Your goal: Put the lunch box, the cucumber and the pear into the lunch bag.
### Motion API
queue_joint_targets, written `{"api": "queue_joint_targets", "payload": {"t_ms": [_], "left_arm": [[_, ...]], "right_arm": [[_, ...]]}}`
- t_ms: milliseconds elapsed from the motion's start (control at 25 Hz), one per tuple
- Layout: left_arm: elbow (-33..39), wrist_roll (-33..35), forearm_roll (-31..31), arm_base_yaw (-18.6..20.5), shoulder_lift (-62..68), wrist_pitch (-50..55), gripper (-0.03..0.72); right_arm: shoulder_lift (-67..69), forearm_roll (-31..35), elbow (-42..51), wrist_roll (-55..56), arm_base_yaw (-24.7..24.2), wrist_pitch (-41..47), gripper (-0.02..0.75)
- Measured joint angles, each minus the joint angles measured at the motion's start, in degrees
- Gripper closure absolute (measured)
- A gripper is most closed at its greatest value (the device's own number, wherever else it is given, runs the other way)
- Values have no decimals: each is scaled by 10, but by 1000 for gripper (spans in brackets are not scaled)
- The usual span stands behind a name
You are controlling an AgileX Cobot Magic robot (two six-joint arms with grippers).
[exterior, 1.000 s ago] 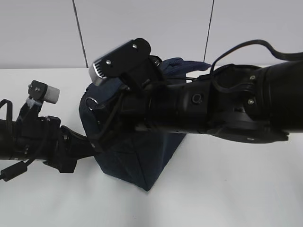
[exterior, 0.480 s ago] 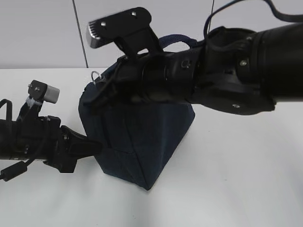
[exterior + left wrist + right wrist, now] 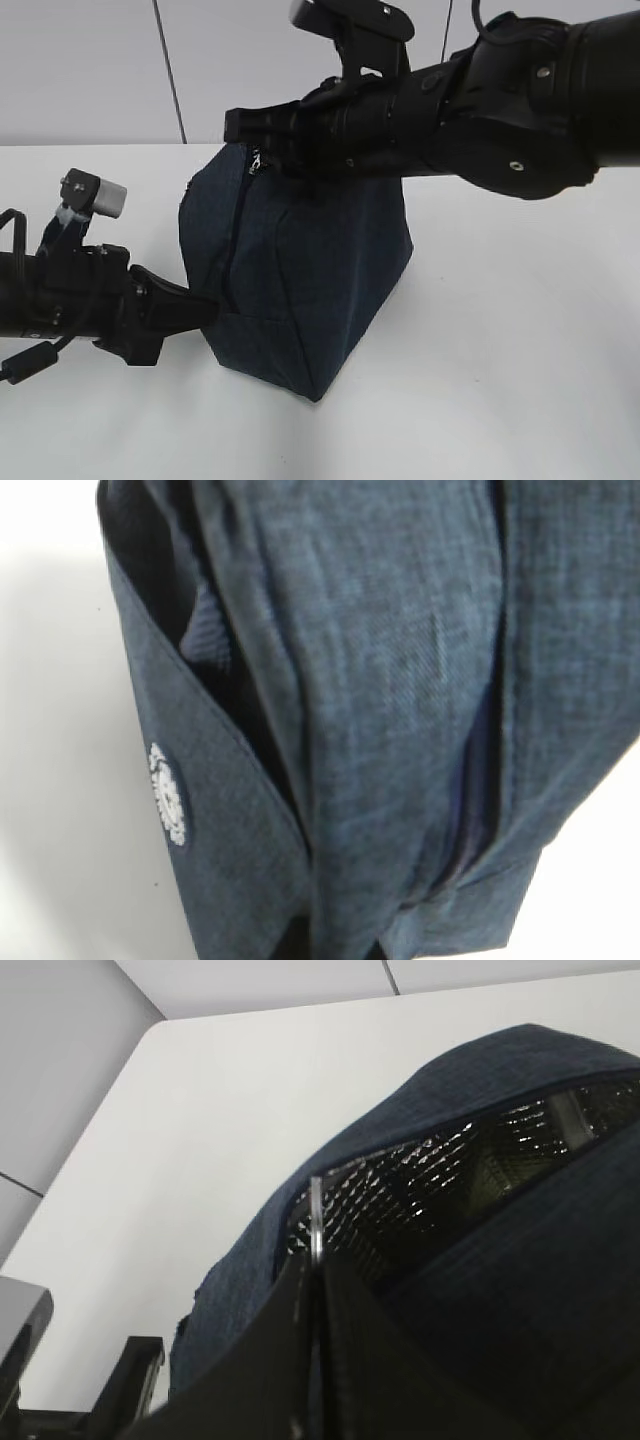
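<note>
- Exterior view: the right gripper (image 3: 243, 128) reaches in from the right, its arm level above the lunch bag (image 3: 300, 270); its jaws are pinched together at the bag's top left corner, on the silver zipper pull (image 3: 256, 162), though the contact itself is hard to make out.
- Exterior view: the left gripper (image 3: 205, 305) comes in low from the left, arm close to the white desk (image 3: 500, 400), jaws narrow and pressed against the bag's lower left side; whether they pinch cloth cannot be told here.
- The bag stands upright on the desk, boxy, dark navy woven fabric.
- Left wrist view: folded navy cloth and a small white round emblem (image 3: 168, 793); the dark jaw tips just show at the bottom edge.
- Right wrist view: closed jaws clamp the thin silver zipper pull at the bag's mouth; crinkled silvery lining (image 3: 440, 1190) shows inside.
</note>
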Motion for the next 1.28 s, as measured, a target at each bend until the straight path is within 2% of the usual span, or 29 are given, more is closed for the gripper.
{"api": "queue_joint_targets", "payload": {"t_ms": [240, 600, 880, 1280], "left_arm": [[0, 0, 0, 0, 0, 0, 682], [8, 0, 0, 0, 0, 1, 682], [12, 0, 0, 0, 0, -1, 683], [12, 0, 0, 0, 0, -2, 684]], "right_arm": [[0, 0, 0, 88, -27, -27, 738], [1, 0, 0, 192, -117, -55, 738], [48, -1, 0, 291, -169, -123, 738], [115, -13, -6, 365, -236, -196, 738]]}}
